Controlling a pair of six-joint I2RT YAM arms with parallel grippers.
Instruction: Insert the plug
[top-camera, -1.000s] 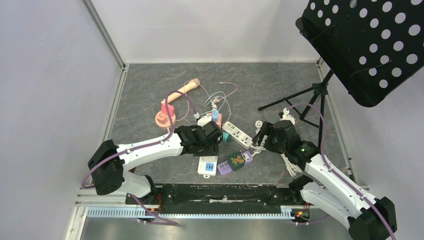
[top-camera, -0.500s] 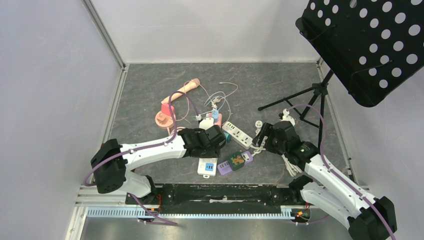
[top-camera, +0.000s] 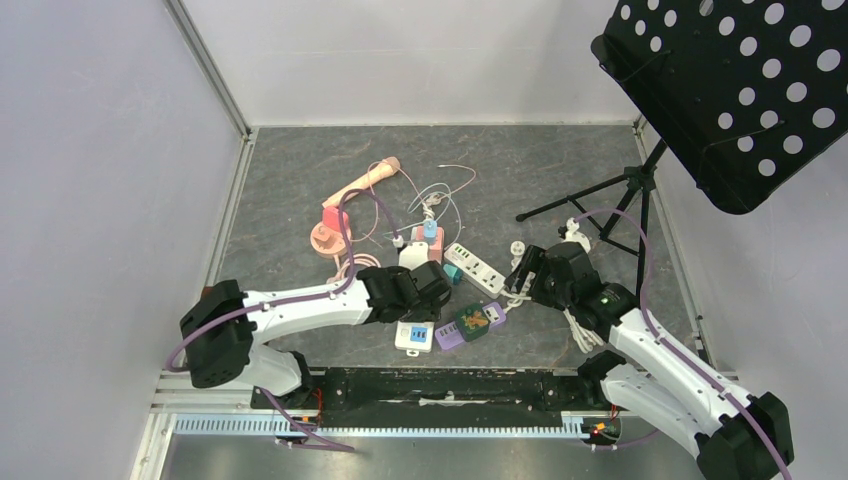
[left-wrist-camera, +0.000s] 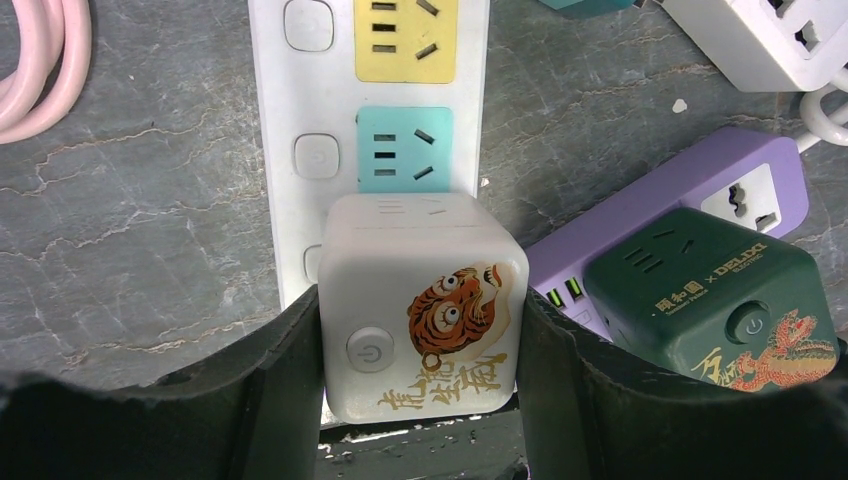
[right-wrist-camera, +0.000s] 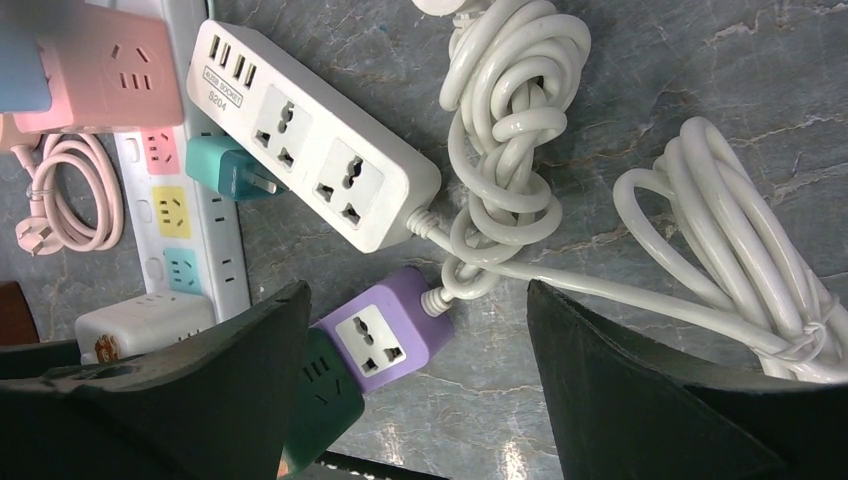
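- From above, the left end effector (top-camera: 425, 287) covered the middle of the white strip (top-camera: 415, 337), so the white cube plug could only be seen in the wrist views.
- The underside of the white cube plug (left-wrist-camera: 420, 300) was hidden. Whether its pins sat in a socket could not be told.
- The green cube (left-wrist-camera: 710, 290) was cut off at the lower right edge of the left wrist view.
- The left end effector was partly open. Its fingers (left-wrist-camera: 285, 380) pressed flat on the left and right sides of the plug, gripping it upright on the white strip, just on the near side of the teal socket (left-wrist-camera: 405, 150).
- The right end effector (right-wrist-camera: 418, 400) stood wide open and held nothing. It hovered over the coiled white cable (right-wrist-camera: 510, 130), just right of the purple strip.
- Left of the white strip the counter (left-wrist-camera: 130, 230) lay bare as far as the pink cable (left-wrist-camera: 40, 70).
- Right of the plug room was tight. The purple strip and the green cube sat just beside the gripping finger.
- At the far right, the tripod legs (top-camera: 600, 200) and the black perforated stand (top-camera: 730, 90) crowded the counter's edge.
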